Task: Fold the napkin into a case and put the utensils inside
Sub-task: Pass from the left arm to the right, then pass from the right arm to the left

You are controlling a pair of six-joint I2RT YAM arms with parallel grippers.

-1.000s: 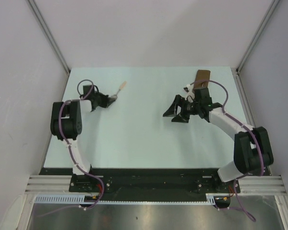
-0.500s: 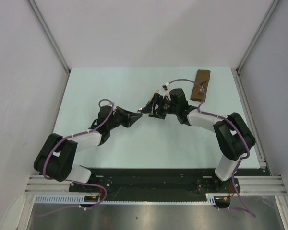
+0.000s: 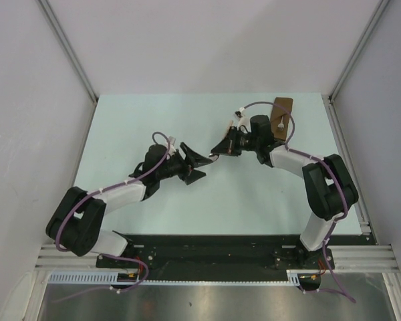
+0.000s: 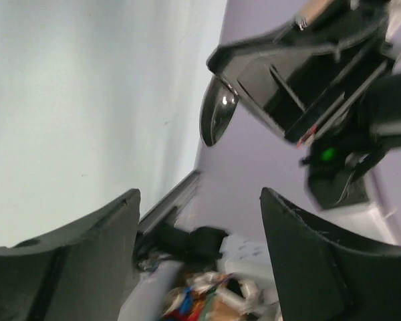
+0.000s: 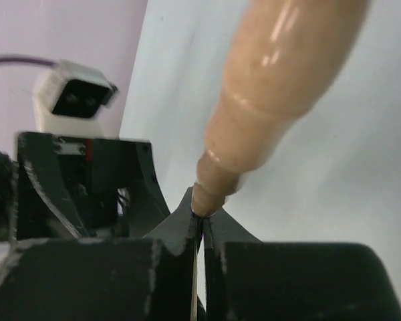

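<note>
The case, a narrow folded brown napkin, lies at the table's far right, partly under my right arm. My right gripper is shut on the thin metal neck of one of the utensils, a spoon with a pale tan handle. In the left wrist view its shiny bowl sticks out of the right gripper's black fingers. My left gripper stands open just short of the bowl, nothing between its fingers. Both grippers meet above the table's middle.
The pale table is walled in on three sides by light panels. Metal rails run along its left edge and its right edge. Both arm bases sit on the dark strip at the near edge.
The left arm carried the spoon from the far left to the middle. The right gripper came over from near the case and shut on it; the left gripper opened and let go.
</note>
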